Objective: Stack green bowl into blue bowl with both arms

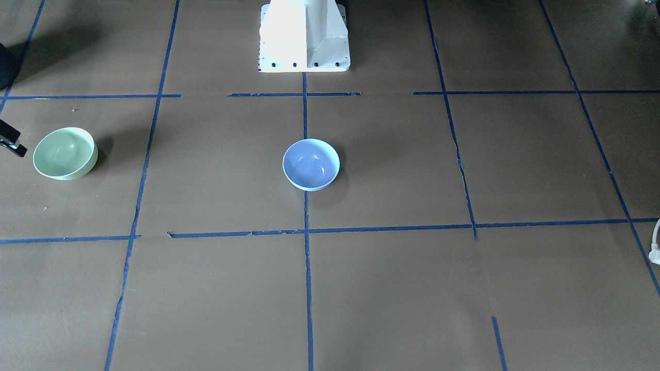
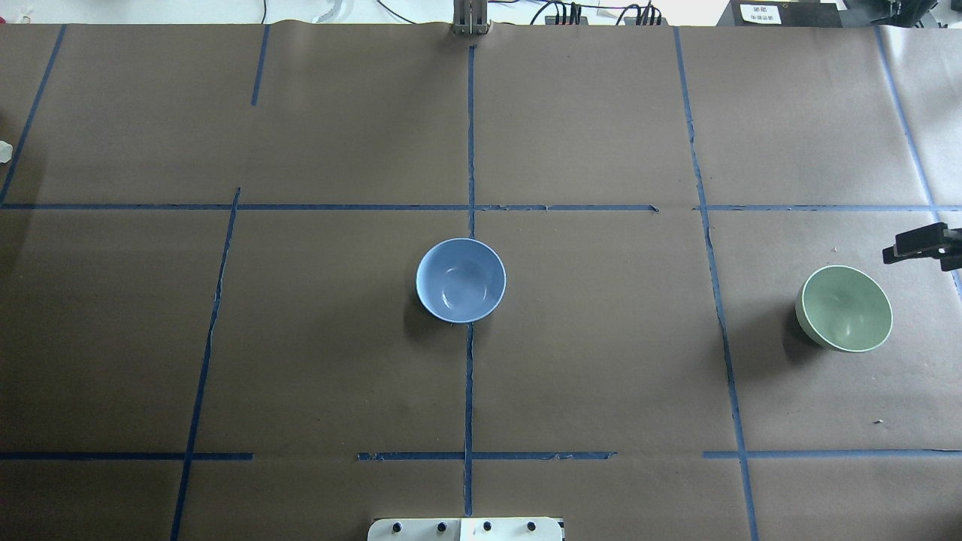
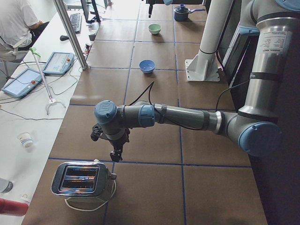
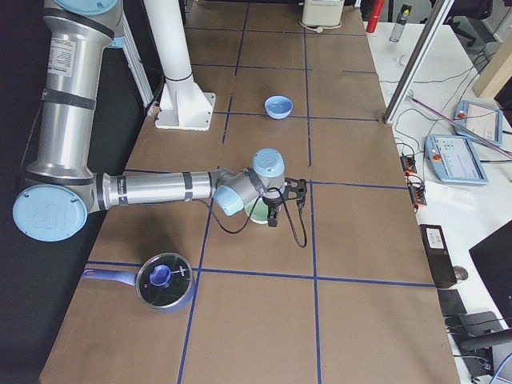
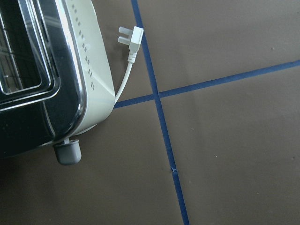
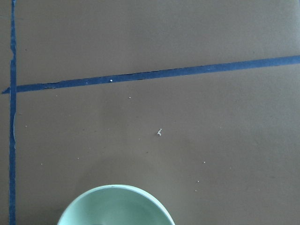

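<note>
The green bowl (image 2: 847,308) stands upright at the right end of the table; the right wrist view (image 6: 115,206) shows its rim at the bottom edge. The blue bowl (image 2: 461,279) stands upright and empty at the table's centre, on a tape line (image 1: 311,164). My right gripper (image 2: 906,246) hovers just beyond the green bowl (image 1: 65,153), apart from it; only part of it shows, but it is open. My left gripper (image 3: 115,152) hangs over the table's left end next to a toaster (image 3: 84,180), far from both bowls; I cannot tell its state.
The toaster (image 5: 42,79) and its white plug (image 5: 131,40) lie under the left wrist. A blue pot with a glass lid (image 4: 164,282) sits at the right end. The white pedestal base (image 1: 304,36) stands at the robot's edge. A seated person (image 3: 16,23) is beside the table.
</note>
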### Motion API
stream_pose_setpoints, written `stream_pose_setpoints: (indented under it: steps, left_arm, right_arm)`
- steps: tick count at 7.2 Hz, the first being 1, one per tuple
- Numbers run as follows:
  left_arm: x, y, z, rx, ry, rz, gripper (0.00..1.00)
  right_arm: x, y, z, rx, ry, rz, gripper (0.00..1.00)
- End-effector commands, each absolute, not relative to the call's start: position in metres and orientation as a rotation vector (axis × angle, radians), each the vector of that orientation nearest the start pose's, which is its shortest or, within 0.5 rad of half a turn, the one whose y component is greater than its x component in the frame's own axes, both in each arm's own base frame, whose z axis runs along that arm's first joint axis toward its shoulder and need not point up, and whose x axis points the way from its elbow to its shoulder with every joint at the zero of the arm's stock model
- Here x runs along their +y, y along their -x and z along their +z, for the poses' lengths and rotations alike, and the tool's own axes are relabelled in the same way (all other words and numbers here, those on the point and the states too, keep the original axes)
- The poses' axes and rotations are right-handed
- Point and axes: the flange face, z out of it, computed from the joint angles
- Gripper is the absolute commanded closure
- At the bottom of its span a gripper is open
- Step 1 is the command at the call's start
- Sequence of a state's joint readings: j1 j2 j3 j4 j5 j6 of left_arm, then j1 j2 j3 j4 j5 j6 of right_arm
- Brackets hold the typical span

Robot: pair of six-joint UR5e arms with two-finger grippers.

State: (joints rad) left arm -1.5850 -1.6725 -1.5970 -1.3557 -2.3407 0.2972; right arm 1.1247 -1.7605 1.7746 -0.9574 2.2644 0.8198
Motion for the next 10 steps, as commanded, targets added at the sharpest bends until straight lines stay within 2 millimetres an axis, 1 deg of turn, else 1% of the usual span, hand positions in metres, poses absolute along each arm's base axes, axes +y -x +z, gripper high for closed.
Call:
stream_pose_setpoints:
  steps: [1,2,3,4,5,6,8,9,10]
  left_arm:
    - [-0.524,0.072,0.615,0.775,-0.038,0.234,0.00]
    - [-0.525,0.072,0.615,0.775,-0.039,0.235,0.00]
    - [-0.524,0.072,0.615,0.775,-0.039,0.235,0.00]
    - [-0.524,0.073,0.614,0.774,-0.041,0.234,0.00]
    - [-0.523,0.072,0.615,0.775,-0.039,0.235,0.00]
    - [-0.523,0.073,0.615,0.775,-0.040,0.233,0.00]
    - [-0.523,0.073,0.615,0.775,-0.040,0.233,0.00]
    - [-0.523,0.073,0.615,0.775,-0.040,0.233,0.00]
    - [-0.523,0.072,0.615,0.773,-0.039,0.235,0.00]
  right_arm:
    - [-0.405,0.162,0.612,-0.906,-0.103,0.101,0.07]
    - [-0.398,0.165,0.639,-0.916,-0.108,0.084,0.10]
    - [-0.394,0.171,0.647,-0.914,-0.097,0.070,0.18]
    - [-0.390,0.178,0.650,-0.912,-0.085,0.054,0.48]
    - [-0.388,0.176,0.652,-0.913,-0.083,0.054,0.87]
    - [-0.387,0.176,0.648,-0.920,-0.085,0.050,1.00]
    - [-0.390,0.182,0.615,-0.982,-0.071,0.049,1.00]
    - [-0.395,0.186,0.601,-1.003,-0.060,0.087,1.00]
    - [-0.417,0.201,0.563,-1.037,-0.050,0.130,1.00]
